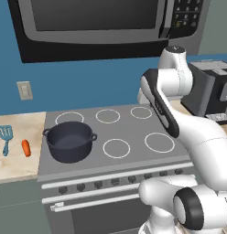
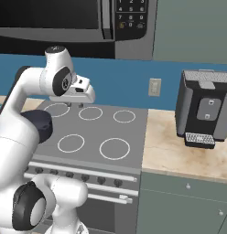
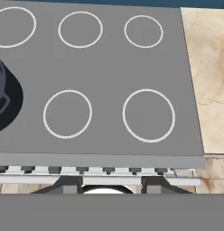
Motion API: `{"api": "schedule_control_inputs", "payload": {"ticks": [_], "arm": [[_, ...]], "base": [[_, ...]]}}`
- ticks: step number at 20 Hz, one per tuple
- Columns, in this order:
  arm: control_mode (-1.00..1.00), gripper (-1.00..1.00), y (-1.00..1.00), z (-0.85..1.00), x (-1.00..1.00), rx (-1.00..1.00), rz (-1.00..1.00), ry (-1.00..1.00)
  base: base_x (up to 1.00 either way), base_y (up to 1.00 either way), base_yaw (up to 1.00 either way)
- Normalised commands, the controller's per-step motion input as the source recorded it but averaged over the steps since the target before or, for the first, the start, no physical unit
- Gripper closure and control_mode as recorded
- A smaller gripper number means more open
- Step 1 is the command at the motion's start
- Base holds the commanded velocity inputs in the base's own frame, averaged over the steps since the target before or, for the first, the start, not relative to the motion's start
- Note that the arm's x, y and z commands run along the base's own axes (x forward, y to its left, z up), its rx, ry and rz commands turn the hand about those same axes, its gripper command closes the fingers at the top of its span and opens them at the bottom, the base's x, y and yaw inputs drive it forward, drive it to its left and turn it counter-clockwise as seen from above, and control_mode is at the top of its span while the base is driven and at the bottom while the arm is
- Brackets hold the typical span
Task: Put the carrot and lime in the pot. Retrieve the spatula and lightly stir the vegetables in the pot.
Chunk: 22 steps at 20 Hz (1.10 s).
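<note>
Robot's white arm fills the left base view; behind it the pot sits on the stove's front-left burner, empty. Carrot and spatula lie on the worktop to its left – light, stiff things; I would grip the carrot mid-body. Right base view: end effector hovers above the front of the stove, holding nothing, opening unclear.

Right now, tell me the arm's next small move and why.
Probably swing left toward the small orange carrot on the beige counter. It lies outside the empty dark grey-blue pot, beside the light blue spatula, while the gripper hangs over the front of the stove holding nothing.
</note>
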Motion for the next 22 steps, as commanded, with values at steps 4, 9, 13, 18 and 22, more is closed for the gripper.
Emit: {"api": "schedule_control_inputs", "payload": {"ticks": [4,9,13,18,22], "arm": [[1.00,-1.00,0.00,0.00,0.00,0.00,0.00,0.00],[1.00,-1.00,0.00,0.00,0.00,0.00,0.00,0.00],[1.00,-1.00,0.00,0.00,0.00,0.00,0.00,0.00],[1.00,-1.00,0.00,0.00,0.00,0.00,0.00,0.00],[1.00,-1.00,0.00,0.00,0.00,0.00,0.00,0.00]], "base": [[0.00,0.00,0.00],[-0.02,0.34,-0.11],[0.00,0.76,-0.23],[-0.14,0.64,-0.11],[-0.15,0.64,-0.01]]}}
